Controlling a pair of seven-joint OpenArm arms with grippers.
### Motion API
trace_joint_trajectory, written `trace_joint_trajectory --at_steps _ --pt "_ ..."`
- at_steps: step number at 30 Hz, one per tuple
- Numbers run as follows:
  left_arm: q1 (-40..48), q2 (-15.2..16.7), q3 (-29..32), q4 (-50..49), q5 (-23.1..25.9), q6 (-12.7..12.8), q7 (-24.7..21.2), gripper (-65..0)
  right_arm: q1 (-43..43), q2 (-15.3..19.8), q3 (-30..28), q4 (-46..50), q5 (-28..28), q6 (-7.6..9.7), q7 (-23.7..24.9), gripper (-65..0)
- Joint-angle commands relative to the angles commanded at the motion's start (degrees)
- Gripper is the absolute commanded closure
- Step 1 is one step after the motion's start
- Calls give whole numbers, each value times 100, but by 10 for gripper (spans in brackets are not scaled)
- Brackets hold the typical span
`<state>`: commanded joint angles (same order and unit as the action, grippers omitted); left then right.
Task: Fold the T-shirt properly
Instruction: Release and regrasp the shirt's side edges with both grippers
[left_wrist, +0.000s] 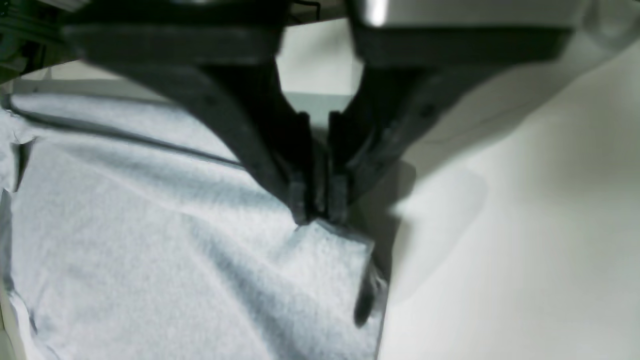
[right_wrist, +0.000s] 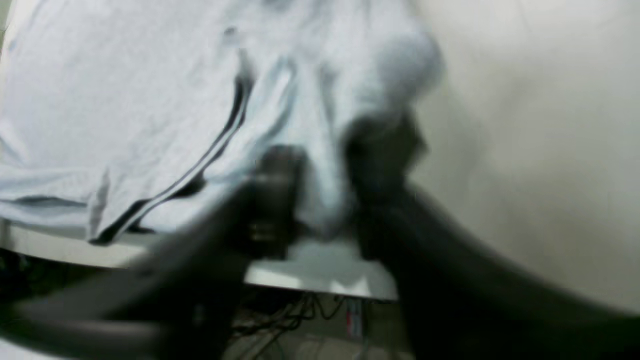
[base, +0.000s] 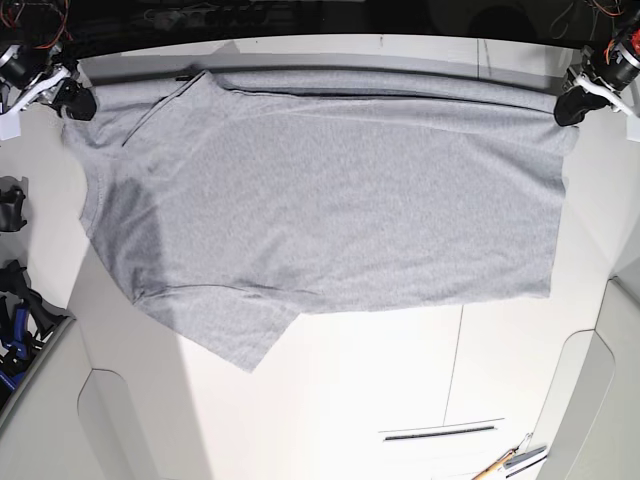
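Observation:
The light grey T-shirt (base: 330, 200) lies spread wide on the white table (base: 380, 390), plain side up, with one sleeve (base: 235, 335) pointing toward the front. Its far edge is folded over along the table's back. My left gripper (base: 572, 108) is at the far right corner and is shut on the shirt's corner; the left wrist view shows the gripper (left_wrist: 317, 217) pinching the cloth (left_wrist: 175, 260). My right gripper (base: 75, 100) is at the far left corner. In the blurred right wrist view this gripper (right_wrist: 325, 200) has a bunch of grey cloth (right_wrist: 150, 100) between its fingers.
Black equipment (base: 10, 205) and blue parts (base: 12, 330) stand off the table's left side. Small tools (base: 515, 460) lie at the front right. Cables (right_wrist: 300, 315) hang under the table's far edge. White table shows in front of the shirt.

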<state>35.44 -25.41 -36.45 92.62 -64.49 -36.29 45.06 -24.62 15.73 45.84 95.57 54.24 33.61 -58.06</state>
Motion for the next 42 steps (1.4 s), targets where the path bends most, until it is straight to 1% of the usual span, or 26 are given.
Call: trace_joint_trajectory --at_steps 1,4,6,9,10,13,14,15,17,19,20,22,25,27,29,30,32,34,36,39,40,41,42 --pt "0 37 0 0 2 0 2 -160 2 0 0 0 2 0 2 -253" --pt "0 66 0 0 39 2 2 -270 17 2 2 0 17 0 28 -253" --pt "0 63 -2 0 42 2 15 -303 17 7 7 0 15 0 151 -253" --pt "-2 61 -28 2 44 4 131 -306 142 83 15 0 -72 -2 197 -253" --pt "-4 63 -92 2 39 2 129 -306 236 98 39 0 -142 -42 243 -253" --pt "-4 63 -522 26 -50 -26 136 -306 564 210 142 0 -216 -42 295 -253" --pt "-4 63 -719 55 -98 -92 151 -316 675 271 162 0 -302 -42 356 -253" --pt "-4 61 -918 105 -136 -144 151 -343 778 350 168 0 -417 -48 492 -253" --pt "-7 15 -1226 234 -173 -170 149 -392 997 492 166 -7 -634 -184 861 -253" --pt "-24 -83 -1314 299 -243 -168 107 -398 1279 553 166 -66 -809 -297 1172 -253" --pt "-48 -131 -1307 299 -232 -170 42 -398 1458 544 166 -131 -903 -332 1259 -253" --pt "-223 -164 -1303 299 -74 -170 -70 -398 1834 538 155 -407 -1080 -341 1329 -253" --pt "-678 -275 -1283 299 160 -168 -70 -398 2509 540 133 -1244 -1342 -341 1574 -253" --pt "-1003 -411 -1143 295 411 -164 -68 -398 3003 540 133 -1923 -1506 -341 1687 -253" --pt "-1298 -551 -844 243 680 2 -74 -398 3432 538 131 -2573 -1622 -339 1740 -253" --pt "-1460 -627 -638 157 813 33 -127 -398 3630 538 114 -2876 -1696 -334 1764 -253" --pt "-1867 -776 -157 -168 1156 79 -387 -398 3974 538 -7 -3449 -1880 -332 1867 -253" --pt "-2369 -894 317 -680 1488 116 -640 -397 4236 538 -319 -3930 -2118 -313 2138 -253" --pt "-2920 -966 706 -1318 1687 116 -752 -397 4391 535 -756 -4295 -2417 -326 2485 -253" --pt "-3786 -984 1150 -2380 1840 114 -765 -397 4463 509 -1366 -4601 -2564 -481 2691 -253" --pt "-4052 -984 1294 -2754 1919 111 -835 -397 4459 494 -1519 -4636 -2653 -544 2754 -253" --pt "-4301 -984 1440 -3136 2037 111 -992 -397 4459 463 -1624 -4662 -2785 -643 2828 -253" --pt "-4527 -986 1591 -3506 2138 114 -1158 -397 4461 417 -1670 -4664 -2918 -697 2870 -253"
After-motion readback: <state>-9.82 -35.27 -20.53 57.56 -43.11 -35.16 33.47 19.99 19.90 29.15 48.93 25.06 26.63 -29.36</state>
